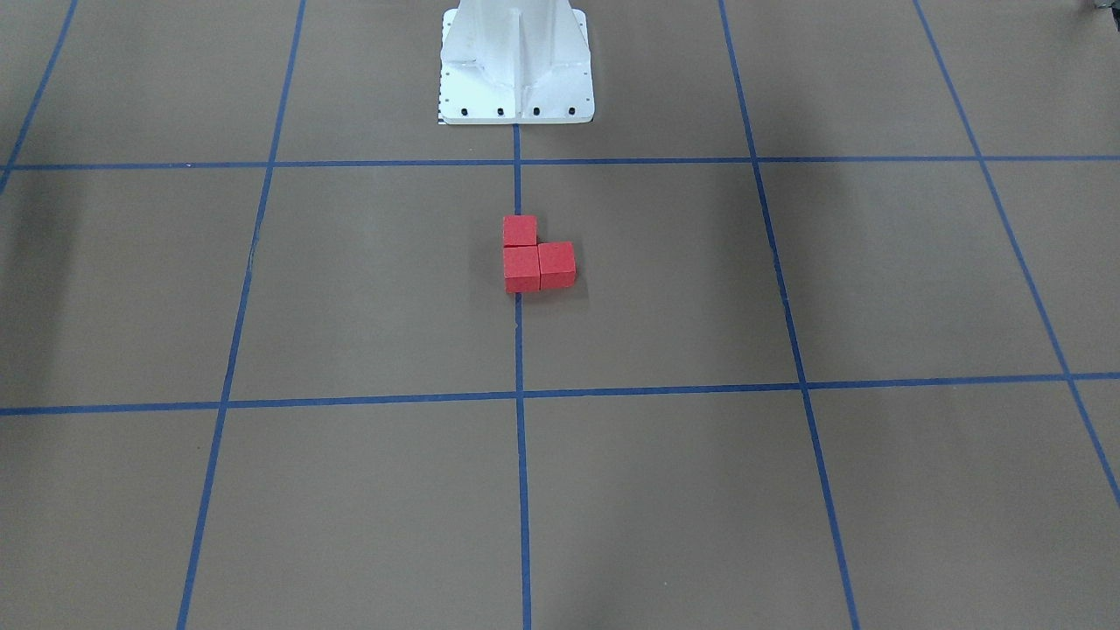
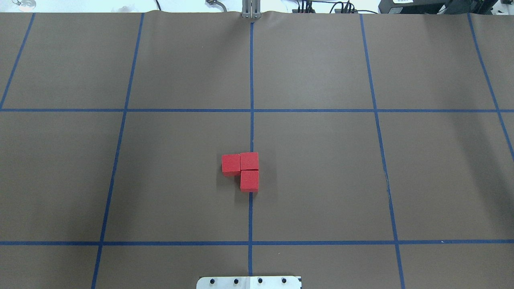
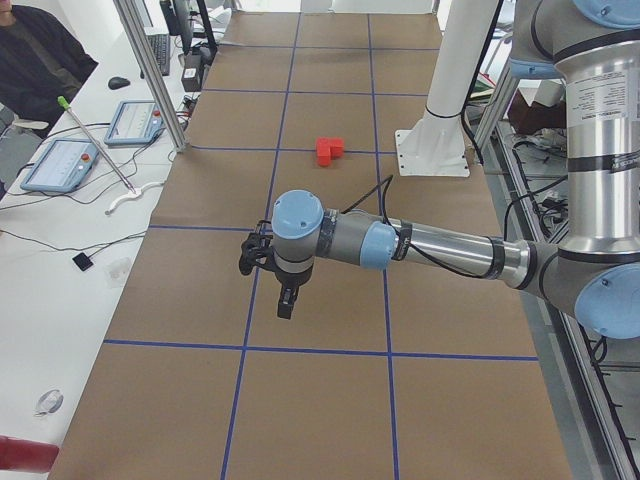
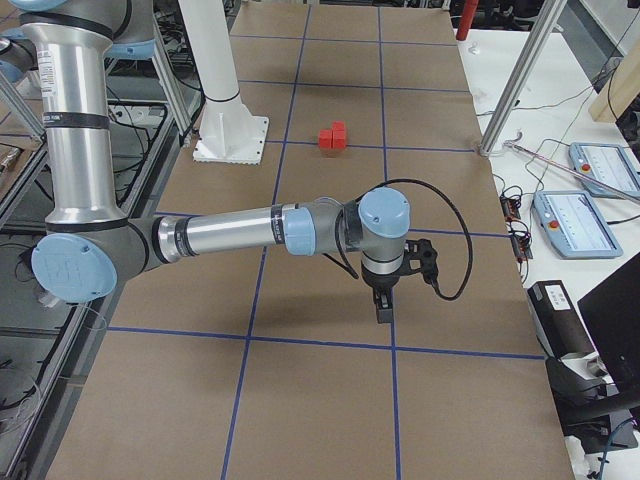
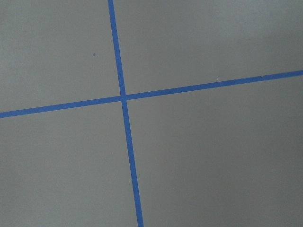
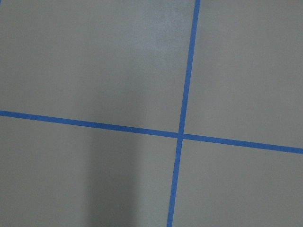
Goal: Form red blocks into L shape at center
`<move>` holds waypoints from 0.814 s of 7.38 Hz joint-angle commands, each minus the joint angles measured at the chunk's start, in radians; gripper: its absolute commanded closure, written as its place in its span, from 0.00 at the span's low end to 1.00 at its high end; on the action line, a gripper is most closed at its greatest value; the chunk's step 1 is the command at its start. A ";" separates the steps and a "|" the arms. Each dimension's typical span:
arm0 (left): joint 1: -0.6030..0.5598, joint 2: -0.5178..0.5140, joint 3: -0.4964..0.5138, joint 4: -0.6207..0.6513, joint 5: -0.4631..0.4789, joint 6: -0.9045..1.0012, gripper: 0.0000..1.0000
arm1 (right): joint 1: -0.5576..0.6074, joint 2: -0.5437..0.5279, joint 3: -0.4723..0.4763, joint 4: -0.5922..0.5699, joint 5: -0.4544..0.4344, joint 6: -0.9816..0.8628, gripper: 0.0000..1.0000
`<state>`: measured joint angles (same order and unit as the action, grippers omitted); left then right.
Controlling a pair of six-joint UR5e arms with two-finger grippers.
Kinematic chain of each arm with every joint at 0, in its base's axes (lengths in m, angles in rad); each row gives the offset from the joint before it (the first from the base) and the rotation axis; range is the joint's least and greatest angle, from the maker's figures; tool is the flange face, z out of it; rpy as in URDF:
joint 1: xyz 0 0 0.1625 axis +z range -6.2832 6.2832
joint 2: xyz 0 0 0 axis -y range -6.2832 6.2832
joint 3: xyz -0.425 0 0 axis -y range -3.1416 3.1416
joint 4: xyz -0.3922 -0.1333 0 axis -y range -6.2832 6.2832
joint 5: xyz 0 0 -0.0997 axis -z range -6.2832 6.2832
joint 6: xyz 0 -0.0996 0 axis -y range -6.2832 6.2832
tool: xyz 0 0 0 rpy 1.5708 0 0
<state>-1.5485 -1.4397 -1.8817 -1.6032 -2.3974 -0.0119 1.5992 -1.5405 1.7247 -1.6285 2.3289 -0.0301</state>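
Table cover: brown matte paper sheet (image 2: 321,60), taped into squares by blue tape lines (image 2: 375,160).
Side bench: white bench (image 3: 50,310) along the paper's edge.
Pendants: light-blue-framed tablet pendant (image 3: 60,165) on the bench; a second like it (image 3: 135,120) just beyond.
Rod: thin grey rod with green tip (image 3: 97,144), slanted between the two pendants.
Mouse: dark computer mouse (image 3: 120,82) on the bench.
Frame: aluminium post (image 3: 150,80) upright at the paper's edge.
Person: operator in dark top (image 3: 40,60) at the bench's far end.

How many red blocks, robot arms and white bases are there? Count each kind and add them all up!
Red blocks: 3
Arms: 2
White base: 1
Total: 6
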 commanded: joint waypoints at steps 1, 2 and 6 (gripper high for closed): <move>0.001 -0.010 -0.010 0.000 0.000 0.001 0.00 | -0.001 -0.006 -0.007 0.002 -0.003 -0.001 0.00; 0.001 -0.008 -0.008 0.000 0.000 0.001 0.00 | -0.001 -0.003 -0.013 0.002 -0.006 -0.001 0.00; 0.001 -0.007 -0.017 -0.001 0.000 0.000 0.00 | -0.001 -0.003 -0.016 0.009 -0.003 -0.004 0.00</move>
<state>-1.5478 -1.4478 -1.8945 -1.6043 -2.3986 -0.0122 1.5984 -1.5450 1.7088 -1.6217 2.3237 -0.0331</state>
